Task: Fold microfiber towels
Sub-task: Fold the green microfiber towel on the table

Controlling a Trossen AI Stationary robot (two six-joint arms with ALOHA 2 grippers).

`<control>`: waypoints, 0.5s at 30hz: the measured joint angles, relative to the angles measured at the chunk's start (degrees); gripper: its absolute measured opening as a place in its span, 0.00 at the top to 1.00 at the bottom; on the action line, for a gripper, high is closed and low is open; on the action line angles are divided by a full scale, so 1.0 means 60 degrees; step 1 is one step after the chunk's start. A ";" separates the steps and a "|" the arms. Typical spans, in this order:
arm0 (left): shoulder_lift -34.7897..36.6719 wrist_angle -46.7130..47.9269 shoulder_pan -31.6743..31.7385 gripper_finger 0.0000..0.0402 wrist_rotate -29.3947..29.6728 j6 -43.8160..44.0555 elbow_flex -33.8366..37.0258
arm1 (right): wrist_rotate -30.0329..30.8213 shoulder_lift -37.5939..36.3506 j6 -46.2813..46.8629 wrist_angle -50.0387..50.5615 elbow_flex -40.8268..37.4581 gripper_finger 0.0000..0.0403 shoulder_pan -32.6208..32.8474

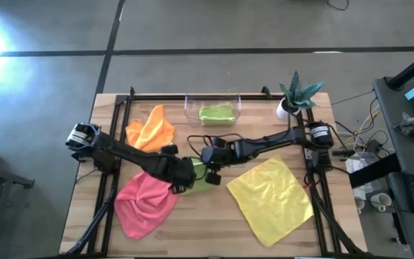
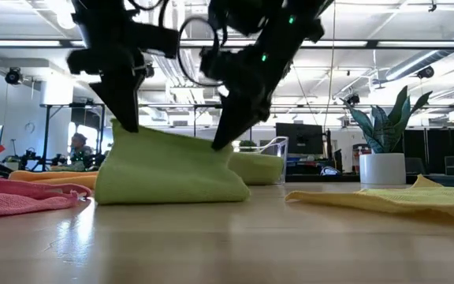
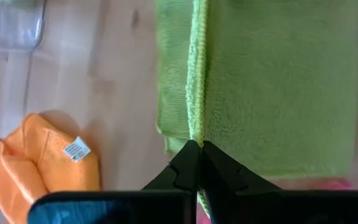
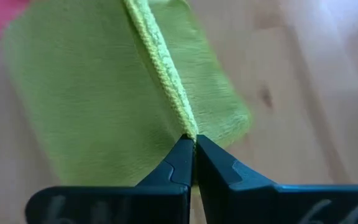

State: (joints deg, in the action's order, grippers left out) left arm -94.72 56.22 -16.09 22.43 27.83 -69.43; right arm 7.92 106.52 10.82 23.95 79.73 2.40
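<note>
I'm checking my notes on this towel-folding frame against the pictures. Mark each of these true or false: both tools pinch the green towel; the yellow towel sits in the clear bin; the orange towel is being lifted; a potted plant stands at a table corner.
1. Both tools pinch the green towel: true. The left tool and right tool are each shut on its edge.
2. The yellow towel sits in the clear bin: false. It lies spread on the table; the bin holds a second green towel.
3. The orange towel is being lifted: false. It lies crumpled, untouched.
4. A potted plant stands at a table corner: true.
</note>
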 joint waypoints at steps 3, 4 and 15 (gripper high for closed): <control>0.0000 -0.0032 0.0282 1.00 0.0016 -0.0140 0.0101 | 0.0463 0.0170 -0.0237 -0.0105 0.0048 0.98 -0.0082; 0.0000 -0.0033 0.0339 1.00 -0.0004 -0.0242 0.0152 | 0.0512 0.0198 -0.0314 -0.0127 0.0078 0.98 -0.0105; 0.0000 0.0027 0.0618 0.98 -0.0144 -0.0266 0.0368 | 0.0544 0.0216 -0.0750 -0.0760 0.0091 0.98 -0.0231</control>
State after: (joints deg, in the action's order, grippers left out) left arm -94.72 56.38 -12.38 21.56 26.24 -67.22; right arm 11.18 107.81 6.32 19.40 80.27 1.02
